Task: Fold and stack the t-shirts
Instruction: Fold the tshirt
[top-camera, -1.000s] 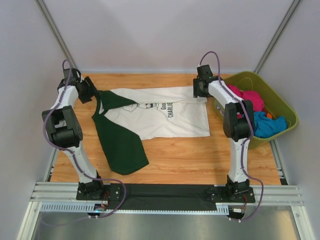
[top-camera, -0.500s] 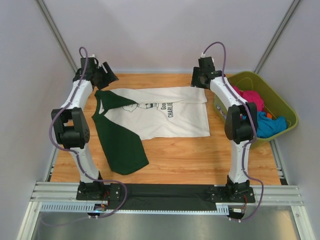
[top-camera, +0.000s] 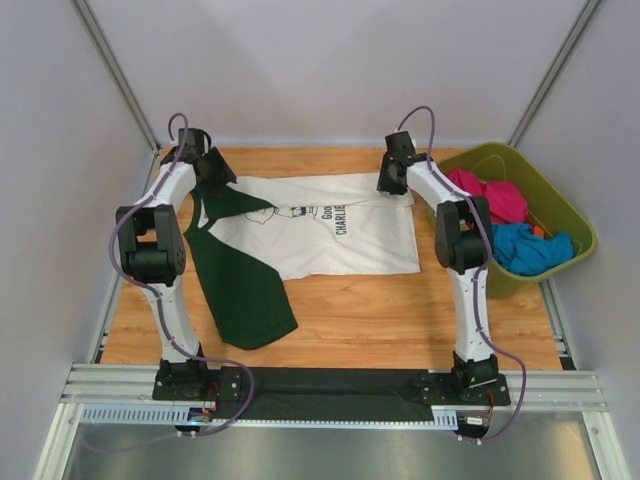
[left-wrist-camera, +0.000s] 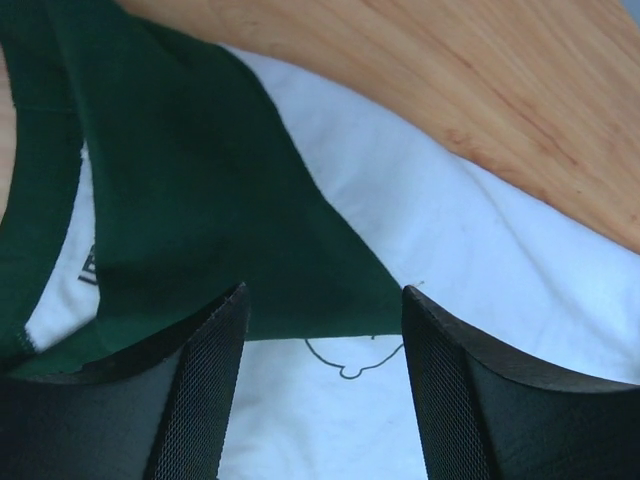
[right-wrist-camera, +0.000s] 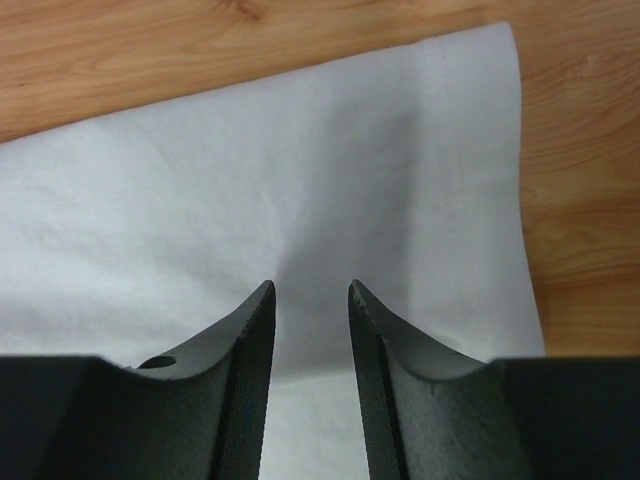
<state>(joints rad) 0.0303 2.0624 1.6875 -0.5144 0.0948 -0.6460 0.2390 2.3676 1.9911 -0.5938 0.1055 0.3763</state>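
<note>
A white t-shirt (top-camera: 340, 245) with dark green sleeves and black print lies flat on the wooden table (top-camera: 400, 320). One green sleeve (top-camera: 240, 285) spreads toward the near left. My left gripper (top-camera: 212, 174) hangs over the shirt's far left shoulder. In the left wrist view it (left-wrist-camera: 325, 300) is open, with green shoulder cloth (left-wrist-camera: 200, 180) and white cloth (left-wrist-camera: 480, 250) below the jaws. My right gripper (top-camera: 386, 184) is at the shirt's far right corner. In the right wrist view it (right-wrist-camera: 310, 292) is open by a narrow gap over the white hem (right-wrist-camera: 300, 170).
A green bin (top-camera: 575, 215) stands at the table's right edge and holds a pink garment (top-camera: 495, 195) and a blue garment (top-camera: 525, 248). Grey walls close in the back and both sides. A black rail (top-camera: 330, 385) with the arm bases runs along the near edge.
My left gripper swung from the far left corner onto the shirt's left shoulder. My right gripper shifted slightly left and down at the shirt's far right corner. The shirt has not moved.
</note>
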